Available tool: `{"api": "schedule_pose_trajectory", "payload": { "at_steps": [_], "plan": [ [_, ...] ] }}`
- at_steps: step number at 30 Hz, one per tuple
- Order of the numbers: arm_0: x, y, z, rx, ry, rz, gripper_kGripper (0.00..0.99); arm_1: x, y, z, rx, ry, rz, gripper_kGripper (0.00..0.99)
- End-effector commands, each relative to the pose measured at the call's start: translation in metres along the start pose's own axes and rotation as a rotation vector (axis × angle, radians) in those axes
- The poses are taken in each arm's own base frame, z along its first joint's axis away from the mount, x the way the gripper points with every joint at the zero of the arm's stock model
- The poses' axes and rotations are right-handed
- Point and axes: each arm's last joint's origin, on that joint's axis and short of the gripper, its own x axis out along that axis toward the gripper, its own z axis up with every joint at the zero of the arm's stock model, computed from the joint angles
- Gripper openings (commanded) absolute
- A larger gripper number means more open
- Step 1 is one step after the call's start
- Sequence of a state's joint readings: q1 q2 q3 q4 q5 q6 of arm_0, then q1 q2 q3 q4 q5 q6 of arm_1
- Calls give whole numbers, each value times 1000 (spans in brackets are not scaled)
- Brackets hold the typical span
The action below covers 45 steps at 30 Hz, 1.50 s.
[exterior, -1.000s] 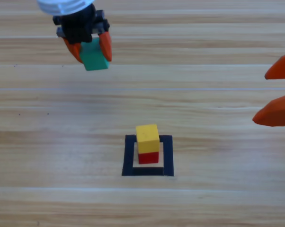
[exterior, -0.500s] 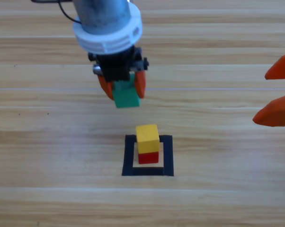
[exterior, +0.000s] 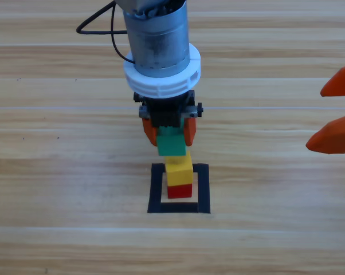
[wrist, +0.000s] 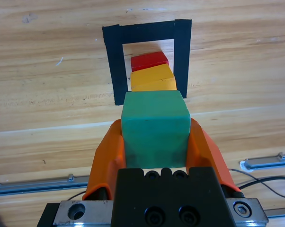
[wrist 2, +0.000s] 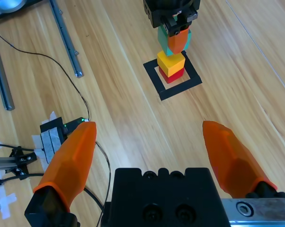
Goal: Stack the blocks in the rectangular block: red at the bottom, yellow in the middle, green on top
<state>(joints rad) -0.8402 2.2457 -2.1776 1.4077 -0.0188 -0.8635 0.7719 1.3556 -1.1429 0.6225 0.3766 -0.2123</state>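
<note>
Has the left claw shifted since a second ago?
Yes. The left claw, shut on the green cube, came down-picture and rightward toward the tape frame.

No legible text, labels, brands, numbers or signs in any view.

Green cube (exterior: 172, 145) and yellow (exterior: 179, 166) contact possibly hidden.
</note>
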Motion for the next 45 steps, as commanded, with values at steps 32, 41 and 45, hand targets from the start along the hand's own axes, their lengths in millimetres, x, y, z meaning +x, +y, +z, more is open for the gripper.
{"api": "schedule_pose_trajectory", "payload": {
  "at_steps": [32, 41, 45],
  "plan": [
    [41, -21, -8, 31, 35, 91, 0, 14, -1, -8, 22, 39, 37, 986],
    [46, -22, -7, 29, 41, 98, 0, 15, -1, -8, 25, 41, 37, 986],
    [47, -22, -7, 29, 39, 101, 0, 15, -1, -8, 25, 41, 37, 986]
  ]
}}
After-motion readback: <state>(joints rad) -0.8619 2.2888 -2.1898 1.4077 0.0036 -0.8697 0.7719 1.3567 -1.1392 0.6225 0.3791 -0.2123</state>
